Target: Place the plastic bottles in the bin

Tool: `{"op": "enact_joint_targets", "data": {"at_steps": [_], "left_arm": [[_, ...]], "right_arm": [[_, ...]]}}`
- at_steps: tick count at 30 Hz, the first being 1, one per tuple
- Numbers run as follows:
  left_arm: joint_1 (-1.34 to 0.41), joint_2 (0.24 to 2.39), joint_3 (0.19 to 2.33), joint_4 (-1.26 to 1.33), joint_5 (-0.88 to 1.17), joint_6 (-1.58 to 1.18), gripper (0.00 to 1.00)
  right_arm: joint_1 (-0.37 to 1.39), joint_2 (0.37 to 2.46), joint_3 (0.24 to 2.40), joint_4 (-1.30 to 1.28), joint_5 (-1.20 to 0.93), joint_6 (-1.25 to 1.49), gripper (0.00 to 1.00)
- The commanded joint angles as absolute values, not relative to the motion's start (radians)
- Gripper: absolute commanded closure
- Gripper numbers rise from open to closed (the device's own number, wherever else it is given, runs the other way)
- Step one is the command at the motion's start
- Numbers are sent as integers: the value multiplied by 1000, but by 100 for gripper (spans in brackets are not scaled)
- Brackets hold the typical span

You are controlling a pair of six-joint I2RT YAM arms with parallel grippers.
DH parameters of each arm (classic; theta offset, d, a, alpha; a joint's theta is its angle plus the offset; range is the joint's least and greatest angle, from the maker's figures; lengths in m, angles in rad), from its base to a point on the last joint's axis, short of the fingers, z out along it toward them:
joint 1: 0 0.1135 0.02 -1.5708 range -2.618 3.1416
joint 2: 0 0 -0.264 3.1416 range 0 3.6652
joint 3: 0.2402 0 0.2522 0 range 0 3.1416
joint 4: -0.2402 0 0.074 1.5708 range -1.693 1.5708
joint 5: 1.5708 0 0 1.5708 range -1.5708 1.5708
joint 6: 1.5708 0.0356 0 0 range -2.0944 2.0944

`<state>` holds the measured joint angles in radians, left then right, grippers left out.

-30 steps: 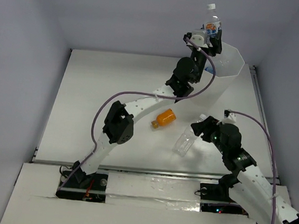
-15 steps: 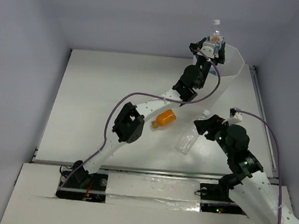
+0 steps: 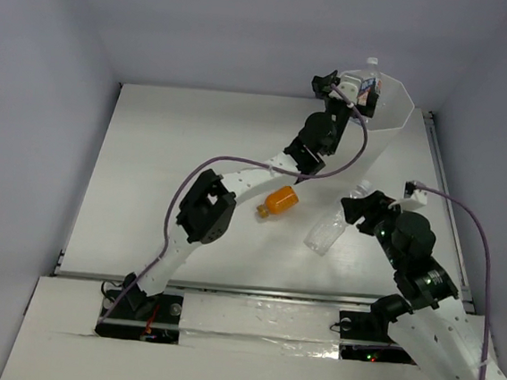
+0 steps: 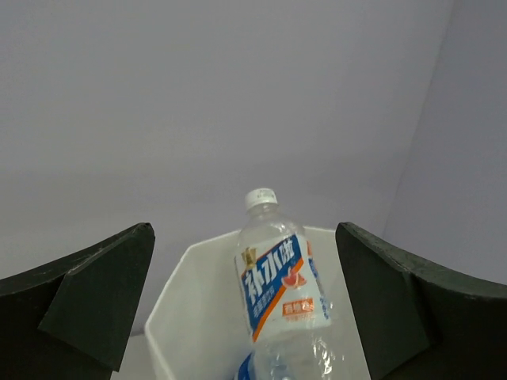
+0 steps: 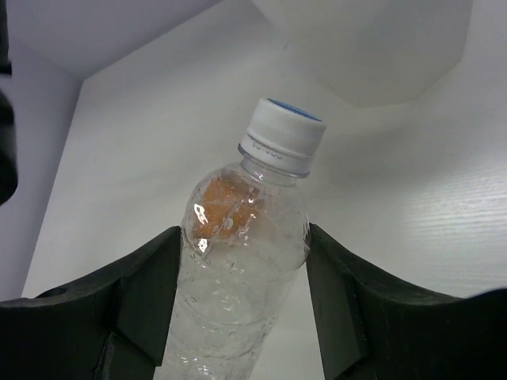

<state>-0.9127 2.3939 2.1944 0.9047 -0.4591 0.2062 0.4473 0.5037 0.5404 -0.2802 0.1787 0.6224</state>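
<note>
"Top external view, left to right: status?"

"Orange bottle [image 3: 280,199]: lying on the table [image 3: 166,164], untouched, well apart from the bin [image 3: 392,131]. My left gripper [image 3: 358,86]: over the bin mouth, jaws wide. Left wrist view: the blue-labelled bottle [image 4: 281,285] stands in the mouth between my fingers [image 4: 95,293], touching neither, cap above the rim. Falling or resting, I cannot tell. My right gripper [image 3: 358,207]: clamped on the clear unlabelled bottle [image 3: 323,237], near the bin's foot."

"Failure modes?"

"Three, by my judgement. One: withdrawing my left fingers askew could clip the labelled bottle and tip it over the rim. Two: the clear bottle looks smooth and thin-walled, so a fast swing could make it pivot or slip. Three: both arms converge on one bin, and moving together risks collision."
</note>
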Motion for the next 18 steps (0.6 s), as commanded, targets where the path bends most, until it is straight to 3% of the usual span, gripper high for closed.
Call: {"op": "enact_joint_targets", "data": {"at_steps": [1,8,11,12,15,18], "left_arm": [[-908,2099,2023,962,-452,169,1],[-908,1613,1440,849,-514,-52,5],[-897,1469,1183,806,-511,-204,34],[-897,1442,1125,795,-503,-240,56],[-888,1359,933,752,-495,-362,89],[-888,1283,766,742,-479,-449,91]], "right_arm": [[456,498,661,-250,285,560,44],[456,601,871,-183,409,483,45],[456,685,960,-141,465,431,45],[456,742,1021,-130,504,395,45],[456,837,1161,-98,607,329,45],[456,960,1282,-91,733,203,45]]}}
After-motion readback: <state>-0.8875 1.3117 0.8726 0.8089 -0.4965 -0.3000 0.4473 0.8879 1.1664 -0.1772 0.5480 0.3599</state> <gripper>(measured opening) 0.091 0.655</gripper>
